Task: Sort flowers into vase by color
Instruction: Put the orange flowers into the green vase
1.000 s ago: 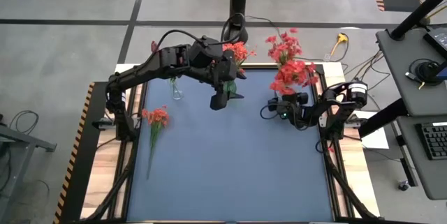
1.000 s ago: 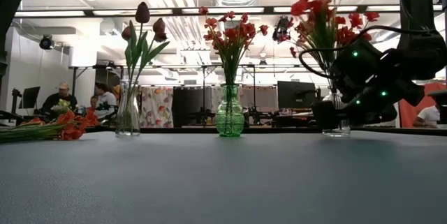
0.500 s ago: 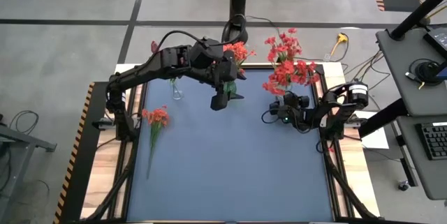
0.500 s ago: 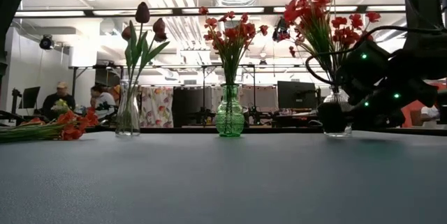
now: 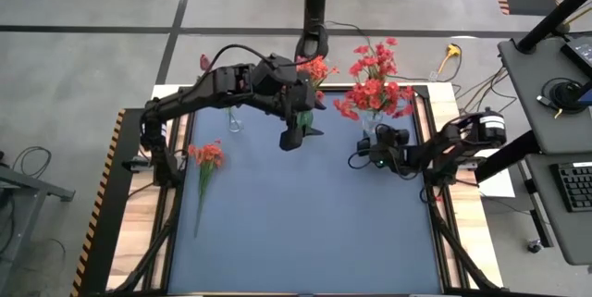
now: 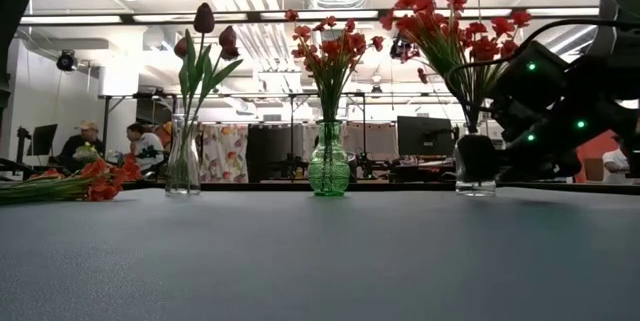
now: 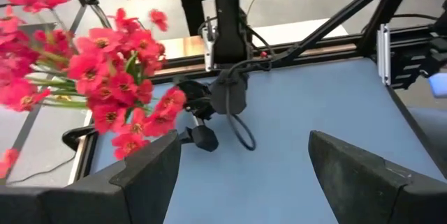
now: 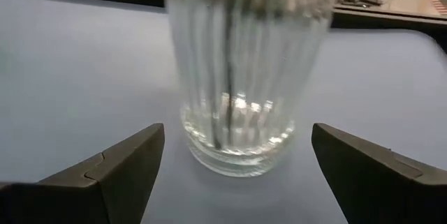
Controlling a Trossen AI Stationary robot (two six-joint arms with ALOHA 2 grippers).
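Across my blue counter [image 5: 305, 223], the sorting looks mostly done, with one loose bunch left.
Three vases stand along the far edge: the ribbed clear glass vase [image 8: 241, 77] of red flowers [image 5: 373, 89], the green glass vase [image 6: 328, 166] of orange-red flowers [image 6: 330, 46], and the slim clear vase [image 6: 182, 161] with three dark maroon tulip buds [image 6: 204, 18]. One bunch of orange flowers on long green stems [image 5: 205, 163] lies flat near the left edge. My right end effector [image 8: 234, 161] sits fingers apart just before the ribbed vase, not touching; my left end effector [image 7: 244, 165] hangs apart and empty above the green vase.
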